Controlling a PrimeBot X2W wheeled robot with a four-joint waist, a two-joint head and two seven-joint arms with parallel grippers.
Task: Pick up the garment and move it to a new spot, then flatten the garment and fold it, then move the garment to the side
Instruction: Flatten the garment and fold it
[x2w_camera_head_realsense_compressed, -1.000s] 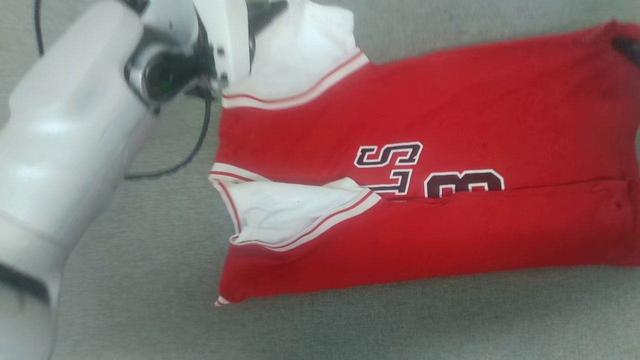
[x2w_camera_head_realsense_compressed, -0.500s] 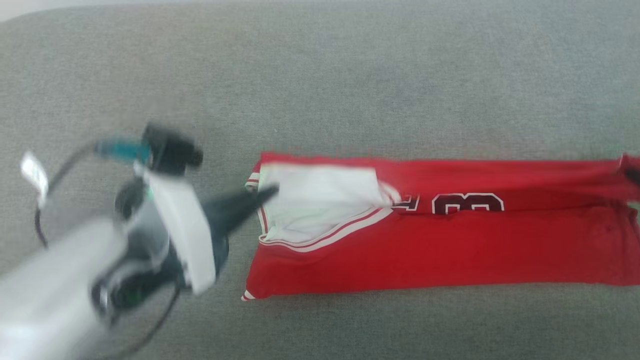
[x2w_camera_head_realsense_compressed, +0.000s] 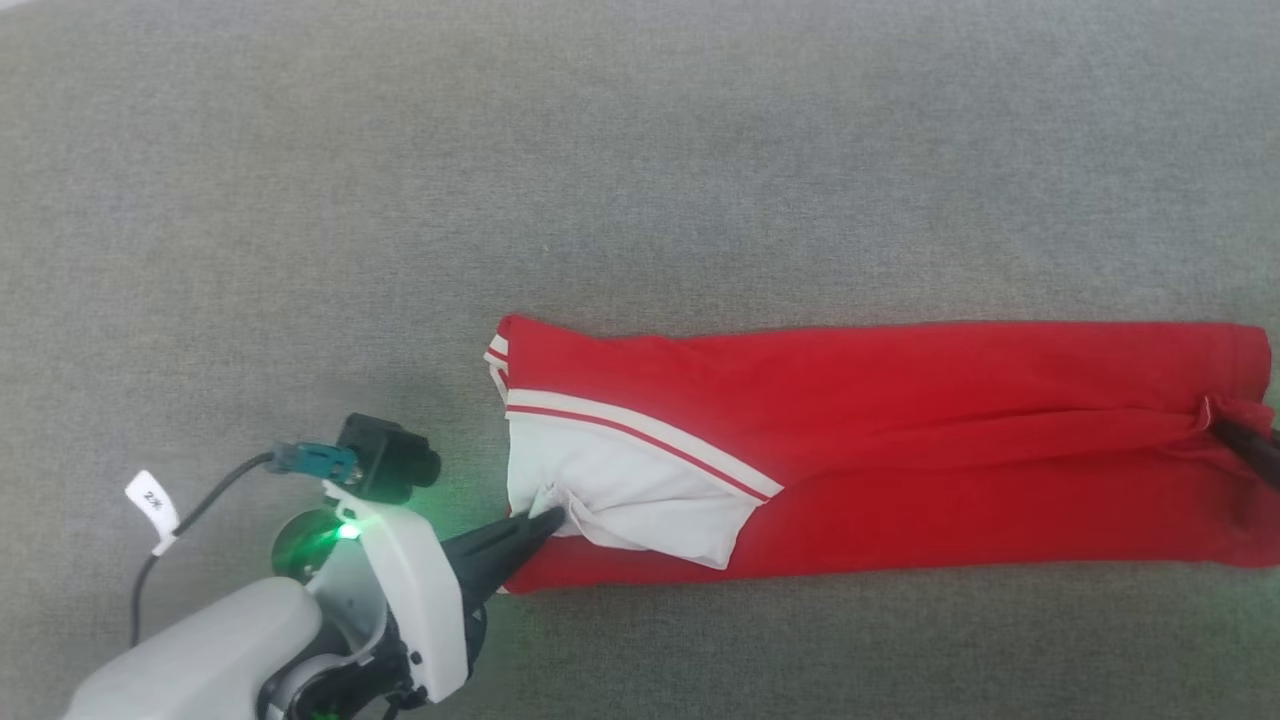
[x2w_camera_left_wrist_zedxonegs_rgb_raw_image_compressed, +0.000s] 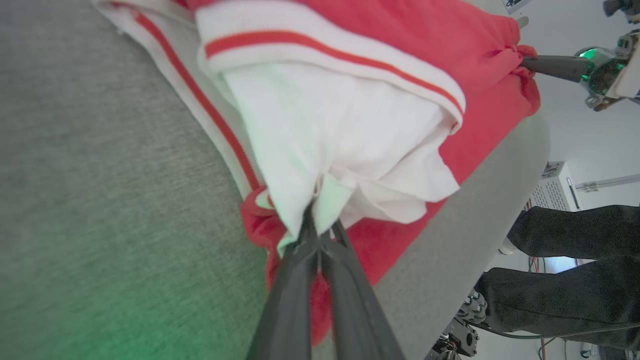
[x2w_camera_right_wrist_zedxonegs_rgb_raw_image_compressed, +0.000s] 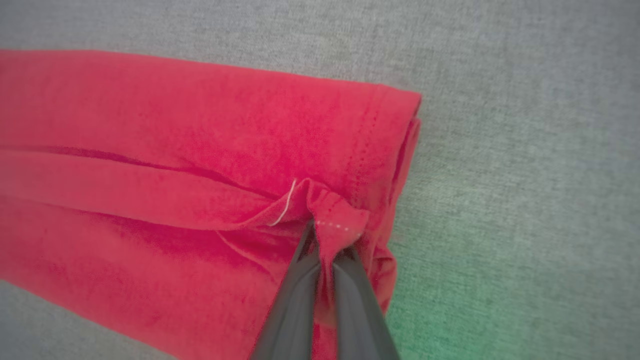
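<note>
Bare grey desk (x2w_camera_head_realsense_compressed: 640, 150) lies open on the far side of the garment (x2w_camera_head_realsense_compressed: 950, 400) and in a narrower band nearside. The left gripper (x2w_camera_head_realsense_compressed: 545, 517) and its arm (x2w_camera_head_realsense_compressed: 200, 650) occupy the lower left; a person's legs (x2w_camera_left_wrist_zedxonegs_rgb_raw_image_compressed: 570, 240) stand past the desk's edge.

The left arm (x2w_camera_head_realsense_compressed: 190, 655) comes in from the lower left corner of the head view, and its pale forearm points up and to the right. A green light glows on its white wrist (x2w_camera_head_realsense_compressed: 410, 590). The left pincer (x2w_camera_head_realsense_compressed: 545, 520) has both dark fingers pressed together on a white fold of the garment (x2w_camera_head_realsense_compressed: 900, 400). At the right edge, the right pincer (x2w_camera_head_realsense_compressed: 1218, 428) is closed too, with its tip pinching the red hem of the garment.
</note>
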